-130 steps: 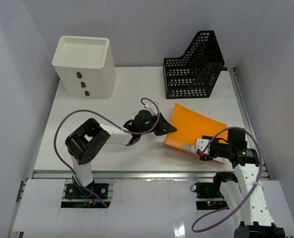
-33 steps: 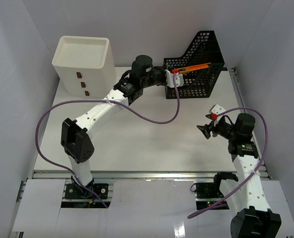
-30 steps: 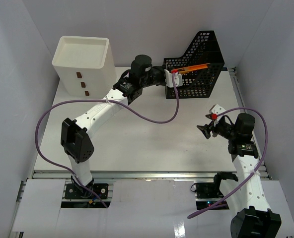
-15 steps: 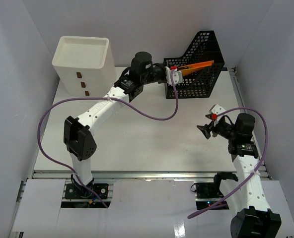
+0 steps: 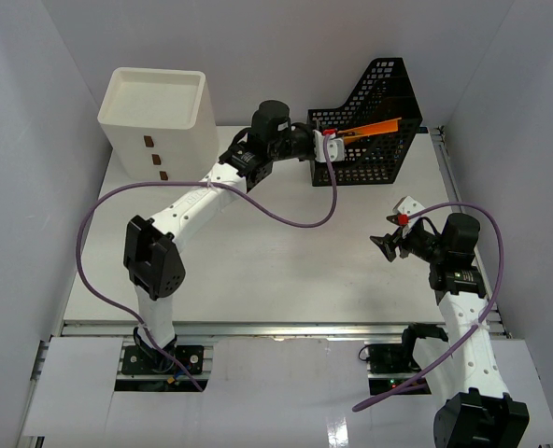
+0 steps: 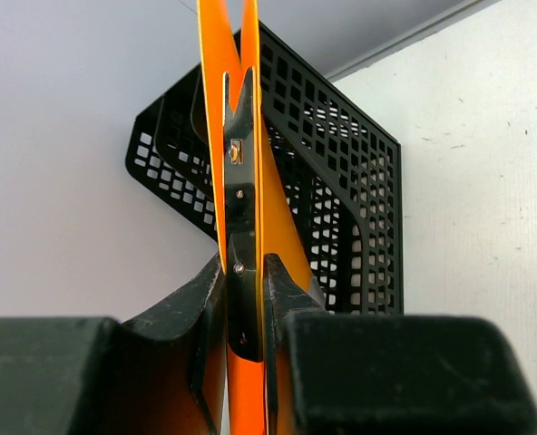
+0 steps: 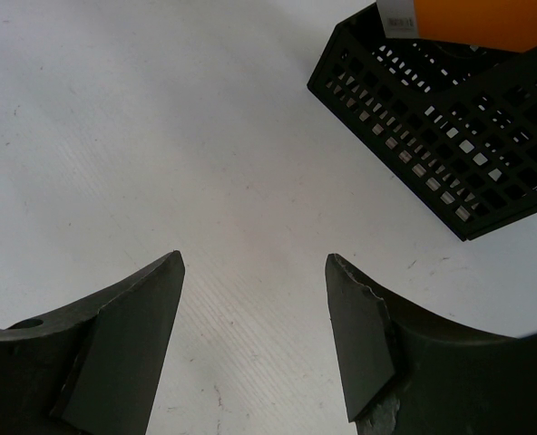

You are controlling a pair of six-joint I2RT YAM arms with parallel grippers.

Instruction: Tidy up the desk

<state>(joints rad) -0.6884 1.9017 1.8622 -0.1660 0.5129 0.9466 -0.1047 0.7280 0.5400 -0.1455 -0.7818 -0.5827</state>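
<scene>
An orange folder [image 5: 375,127] stands on edge over the open top of the black mesh file holder [image 5: 365,149] at the back right of the desk [image 5: 258,261]. My left gripper [image 5: 325,140] is shut on the folder's near end. In the left wrist view both fingers press the orange covers [image 6: 282,236] round a black spine, with the left gripper [image 6: 243,272] just in front of the holder [image 6: 341,208]. My right gripper [image 5: 386,245] hangs open over bare desk [image 7: 160,136], nothing between its fingers. The right wrist view shows the gripper [image 7: 255,263] pointing toward the holder [image 7: 432,154] and folder [image 7: 486,23].
A white three-drawer box [image 5: 157,126] stands at the back left. White walls close in the desk on three sides. A metal rail [image 5: 276,329] runs along the near edge. The left arm's purple cable [image 5: 295,222] loops over the middle.
Earlier the folder was held up off the desk by both grippers; now the left gripper holds it on edge at the file holder. The right arm has drawn back. Over the last second the folder only rocked slightly.
</scene>
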